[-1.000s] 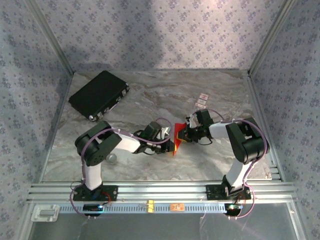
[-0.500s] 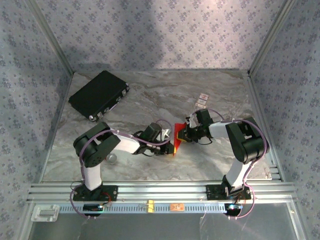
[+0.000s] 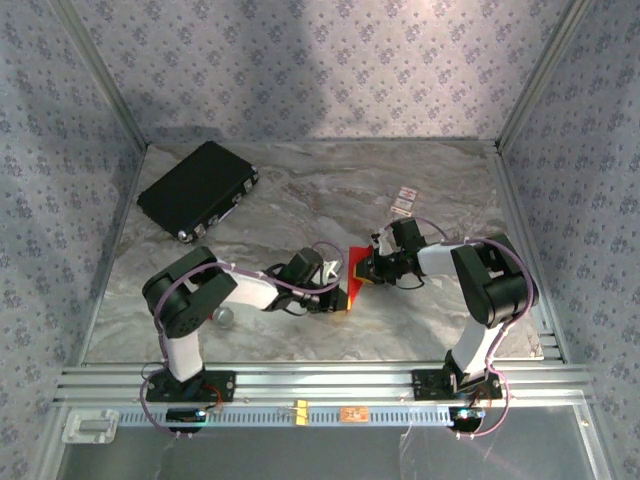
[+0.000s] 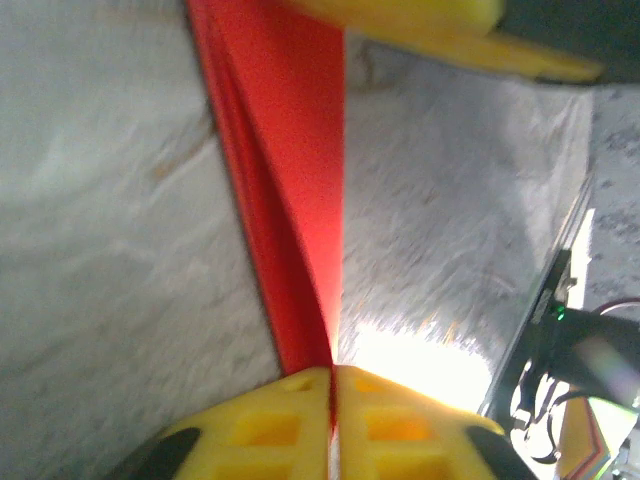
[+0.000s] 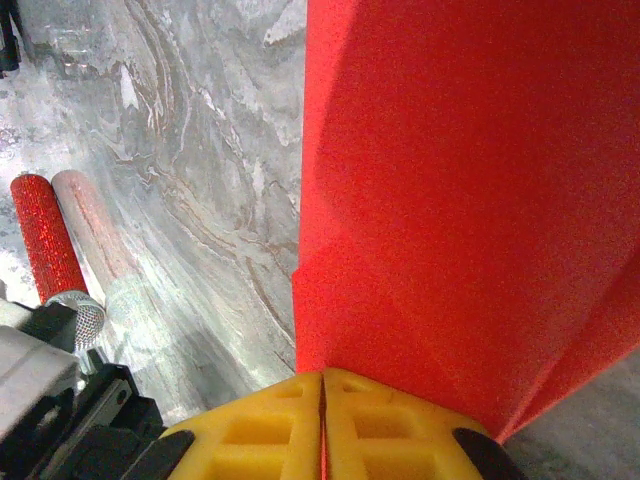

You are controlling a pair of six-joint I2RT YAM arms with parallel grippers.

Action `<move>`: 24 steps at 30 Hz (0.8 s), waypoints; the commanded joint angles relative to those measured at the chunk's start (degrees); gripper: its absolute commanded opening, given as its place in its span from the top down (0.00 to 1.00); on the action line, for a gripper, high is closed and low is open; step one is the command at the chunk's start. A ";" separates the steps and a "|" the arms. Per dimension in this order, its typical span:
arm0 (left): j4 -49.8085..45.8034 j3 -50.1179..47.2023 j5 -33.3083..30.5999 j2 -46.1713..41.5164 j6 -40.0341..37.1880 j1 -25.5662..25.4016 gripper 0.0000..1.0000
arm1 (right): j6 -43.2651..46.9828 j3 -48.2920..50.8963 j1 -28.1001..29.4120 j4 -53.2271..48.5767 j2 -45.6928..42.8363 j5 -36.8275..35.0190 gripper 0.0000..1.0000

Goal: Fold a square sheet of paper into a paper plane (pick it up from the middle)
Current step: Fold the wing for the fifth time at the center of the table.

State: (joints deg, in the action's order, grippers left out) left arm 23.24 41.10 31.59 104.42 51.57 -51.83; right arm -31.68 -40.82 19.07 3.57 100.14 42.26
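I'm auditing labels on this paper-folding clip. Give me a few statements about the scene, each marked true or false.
1. The left gripper and the right gripper are both shut on the red paper. True.
2. The black case lies near the far left corner of the table. True.
3. The red paper lies flat and untouched on the table. False: it is pinched between the two grippers, and two creased layers meet at the left gripper's fingers.
4. The red cylinder rests on the black case. False: it lies on the bare marble table.
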 commanded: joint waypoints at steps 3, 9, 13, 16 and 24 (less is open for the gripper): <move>-10.80 -3.62 2.55 0.43 -1.12 -1.60 1.00 | 0.04 0.87 0.82 -3.40 3.55 -8.11 0.90; -11.33 -3.58 2.35 0.53 -1.12 -1.68 0.96 | 0.04 0.83 0.86 -3.49 3.58 -8.18 0.90; -12.26 -3.55 1.78 0.13 -1.46 -1.69 0.99 | 0.04 0.87 0.84 -3.51 3.61 -8.30 0.90; -13.46 -3.48 1.20 -0.35 -1.65 -1.69 0.98 | -0.05 0.85 0.89 -3.57 3.66 -8.33 0.90; -15.56 -3.45 0.05 -0.89 -2.40 -1.78 1.00 | -0.22 0.68 1.06 -3.56 3.79 -8.34 0.90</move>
State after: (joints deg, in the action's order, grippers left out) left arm 19.88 40.62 30.44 102.74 50.28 -52.31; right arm -32.08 -40.99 19.29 3.33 100.14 41.87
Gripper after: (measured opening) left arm 0.052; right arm 0.102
